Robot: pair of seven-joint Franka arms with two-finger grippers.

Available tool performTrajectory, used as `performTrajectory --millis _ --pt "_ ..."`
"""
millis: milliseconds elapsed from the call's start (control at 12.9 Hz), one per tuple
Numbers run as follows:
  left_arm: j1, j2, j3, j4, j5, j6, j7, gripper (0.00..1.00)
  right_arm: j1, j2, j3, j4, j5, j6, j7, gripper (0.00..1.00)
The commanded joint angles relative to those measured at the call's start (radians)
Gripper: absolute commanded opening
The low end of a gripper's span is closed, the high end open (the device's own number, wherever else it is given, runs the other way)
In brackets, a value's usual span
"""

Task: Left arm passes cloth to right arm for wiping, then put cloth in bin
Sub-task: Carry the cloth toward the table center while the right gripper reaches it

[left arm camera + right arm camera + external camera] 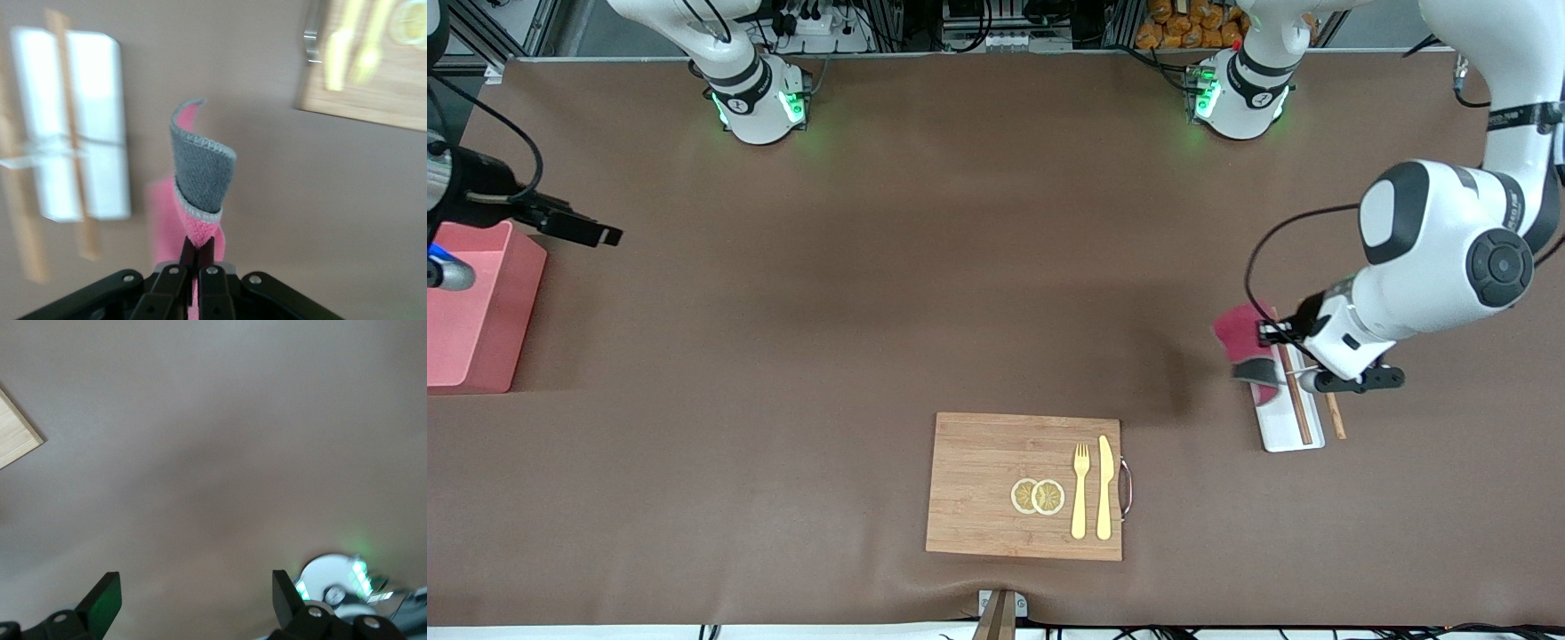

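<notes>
My left gripper is shut on the crimson cloth and holds it in the air over the end of the white tray farther from the front camera. The cloth's dark grey band hangs at its lower edge. In the left wrist view the gripper pinches the pink-red cloth, and the grey band curls over away from the fingers. My right gripper is open and empty, up over the table beside the pink bin. The gripper also shows in the right wrist view.
A flat white tray with wooden chopsticks lies under the left gripper and shows in the left wrist view. A wooden cutting board with a fork, a knife and two lemon slices lies near the front edge.
</notes>
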Motion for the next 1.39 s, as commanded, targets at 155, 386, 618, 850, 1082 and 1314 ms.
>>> performTrajectory --millis 155,386,618,850,1082,1314 --pt "-0.063 0.062 -0.151 0.151 -0.047 -0.007 -0.374 0.00 0.121 0.039 -0.003 0.007 0.140 -0.016 0.420 1.00" --pt "-0.172 0.090 -0.150 0.180 -0.112 0.067 -0.538 0.00 0.157 0.096 -0.003 0.007 0.283 -0.010 0.601 1.00" --pt "-0.259 0.122 -0.150 0.200 -0.147 0.198 -0.688 0.00 0.160 0.179 -0.004 0.006 0.471 0.050 0.778 1.00" --pt "-0.360 0.209 -0.150 0.278 -0.147 0.349 -0.886 0.00 0.192 0.242 -0.003 0.006 0.524 0.171 0.849 1.00" --pt "-0.434 0.272 -0.150 0.294 -0.147 0.526 -0.998 0.00 0.213 0.314 -0.003 0.003 0.588 0.297 0.855 1.00" --pt "-0.503 0.317 -0.139 0.303 -0.142 0.693 -1.124 0.00 0.267 0.344 -0.003 -0.012 0.611 0.390 0.855 1.00"
